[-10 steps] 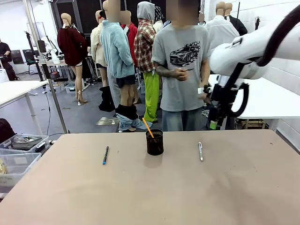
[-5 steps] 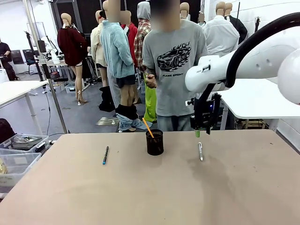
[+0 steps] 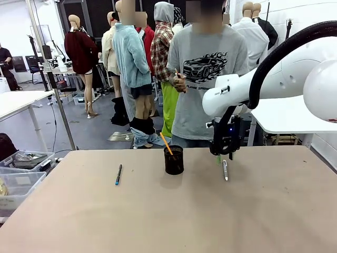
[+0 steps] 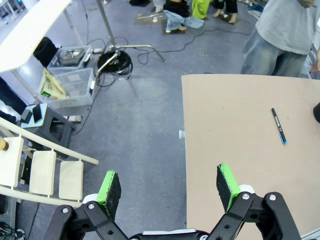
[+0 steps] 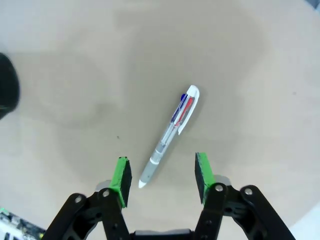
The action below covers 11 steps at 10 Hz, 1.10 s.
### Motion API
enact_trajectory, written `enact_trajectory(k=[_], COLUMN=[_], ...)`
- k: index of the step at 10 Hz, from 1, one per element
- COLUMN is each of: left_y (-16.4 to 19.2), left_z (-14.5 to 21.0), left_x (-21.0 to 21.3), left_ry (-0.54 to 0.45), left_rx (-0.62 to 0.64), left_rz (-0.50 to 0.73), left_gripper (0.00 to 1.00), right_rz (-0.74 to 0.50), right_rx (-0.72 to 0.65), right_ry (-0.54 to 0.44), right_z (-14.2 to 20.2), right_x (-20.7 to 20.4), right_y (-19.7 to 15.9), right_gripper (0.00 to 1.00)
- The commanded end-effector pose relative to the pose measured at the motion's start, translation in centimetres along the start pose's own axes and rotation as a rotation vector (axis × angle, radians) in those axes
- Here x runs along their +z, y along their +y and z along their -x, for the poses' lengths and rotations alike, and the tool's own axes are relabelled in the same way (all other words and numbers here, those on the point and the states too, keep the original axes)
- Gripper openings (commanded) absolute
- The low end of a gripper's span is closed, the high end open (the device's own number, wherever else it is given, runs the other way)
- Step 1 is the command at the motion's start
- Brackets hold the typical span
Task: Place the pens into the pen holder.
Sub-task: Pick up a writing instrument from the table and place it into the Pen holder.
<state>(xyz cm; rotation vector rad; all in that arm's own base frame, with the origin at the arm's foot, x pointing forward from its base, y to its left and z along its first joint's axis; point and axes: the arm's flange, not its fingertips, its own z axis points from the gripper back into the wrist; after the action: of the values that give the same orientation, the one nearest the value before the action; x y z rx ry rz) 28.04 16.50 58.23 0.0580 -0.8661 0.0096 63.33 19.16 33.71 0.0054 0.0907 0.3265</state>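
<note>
The black pen holder stands mid-table with the orange pencil-like pen leaning in it. To its left, the dark pen with a teal end lies flat, also seen as the dark pen in the left wrist view. The white-silver pen lies to the holder's right. My right gripper hangs open just above it. In the right wrist view the white-silver pen points its tip between the green pads of my right gripper, untouched. My left gripper is open and empty, off the table's left edge.
A person stands behind the table's far edge, hands at chest height. Clear plastic bins sit on the floor to the left, beyond the table edge. A white table stands behind on the right. The holder's dark rim shows at the right wrist view's left edge.
My right arm has swung in from the far right, leftward and down, until its gripper hangs over the white-silver pen. The person has shifted and raised a hand. The pens have not moved.
</note>
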Motion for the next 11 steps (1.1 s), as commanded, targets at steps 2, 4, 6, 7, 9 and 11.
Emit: enact_trajectory(k=[2, 4, 6, 7, 9, 11], left_y=[0.0, 0.0, 0.0, 0.0, 0.0, 0.0], left_z=[-0.2, -0.2, -0.2, -0.2, -0.2, -0.2], left_x=[-0.1, -0.1, -0.1, -0.1, -0.1, -0.1], left_ry=[-0.010, -0.010, -0.010, -0.010, -0.010, -0.010], left_rx=[0.013, 0.013, 0.013, 0.013, 0.013, 0.013], left_rz=[-0.001, -0.001, -0.001, -0.001, -0.001, -0.001], left_gripper=[1.00, 1.00, 1.00, 1.00, 1.00, 1.00], right_rz=[0.043, 0.031, 0.036, 0.048, 0.074, 0.078], right_rx=[-0.101, -0.114, -0.116, -0.098, -0.086, -0.087], right_ry=[-0.038, -0.018, 0.001, -0.004, -0.001, 0.007], right_z=[0.9, 0.9, 0.8, 0.8, 0.7, 0.4], right_x=[-2.2, -3.5, -4.3, -4.5, -4.5, -4.6], right_y=[0.0, -0.1, -0.3, -0.1, 0.1, 0.0], right_gripper=[0.65, 0.65, 0.65, 0.65, 0.37, 0.00])
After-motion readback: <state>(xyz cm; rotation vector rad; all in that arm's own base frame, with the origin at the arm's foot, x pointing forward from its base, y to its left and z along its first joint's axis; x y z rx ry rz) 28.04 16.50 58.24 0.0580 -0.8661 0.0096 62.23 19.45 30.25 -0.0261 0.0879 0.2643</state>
